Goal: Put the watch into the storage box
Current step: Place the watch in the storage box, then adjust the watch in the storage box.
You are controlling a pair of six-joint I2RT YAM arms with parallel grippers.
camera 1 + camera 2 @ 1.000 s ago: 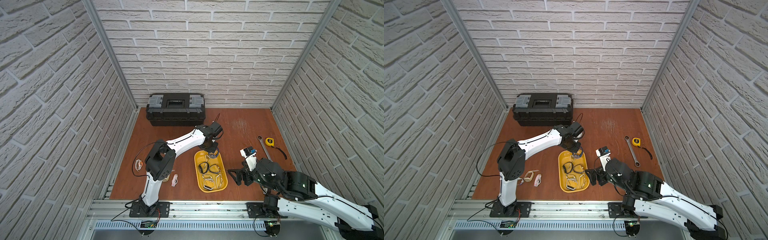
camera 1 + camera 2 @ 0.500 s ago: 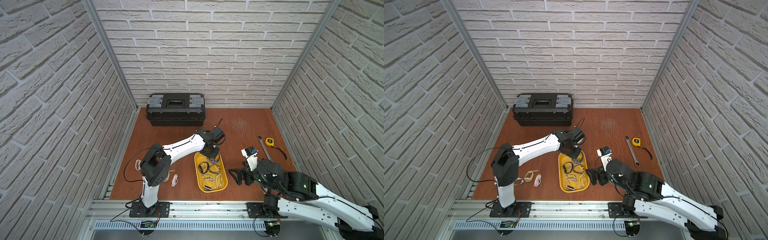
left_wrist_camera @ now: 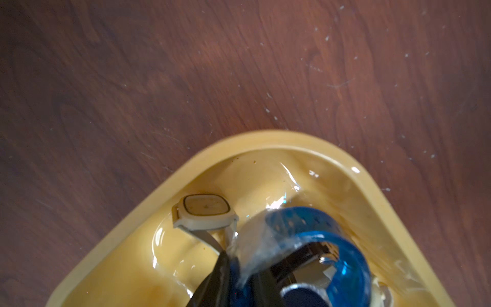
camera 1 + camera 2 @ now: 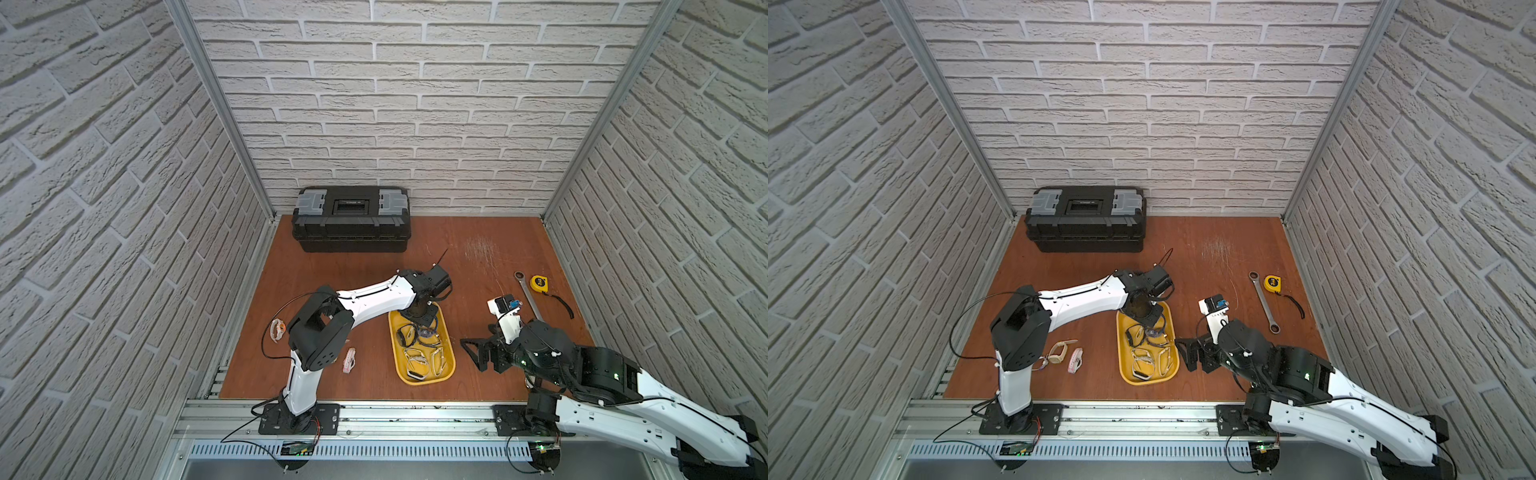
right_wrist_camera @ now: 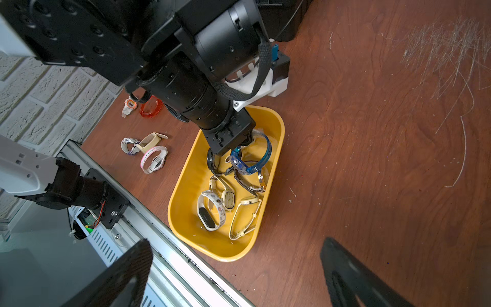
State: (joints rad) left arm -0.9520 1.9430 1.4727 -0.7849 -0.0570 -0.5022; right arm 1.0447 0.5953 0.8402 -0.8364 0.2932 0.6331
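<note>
Though examined in wrist views, cannot tell whether pinching or slack: left gripper [image 5: 240, 148] down in far end of storage box [image 5: 183, 196], jaws masked by blue watch [image 5: 239, 161] strap. Found blue watch inside box, over other watches [image 5: 210, 220]. Found right gripper [image 4: 472, 353] spread wide, empty, high over counter [image 4: 365, 274] beside box. Noted more watches [image 5: 152, 159] loose on counter outside box, left side.

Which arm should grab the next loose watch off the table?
Left. The loose watches lie beside the left arm's base, while the open right pincer waits across the storage box from them.
</note>
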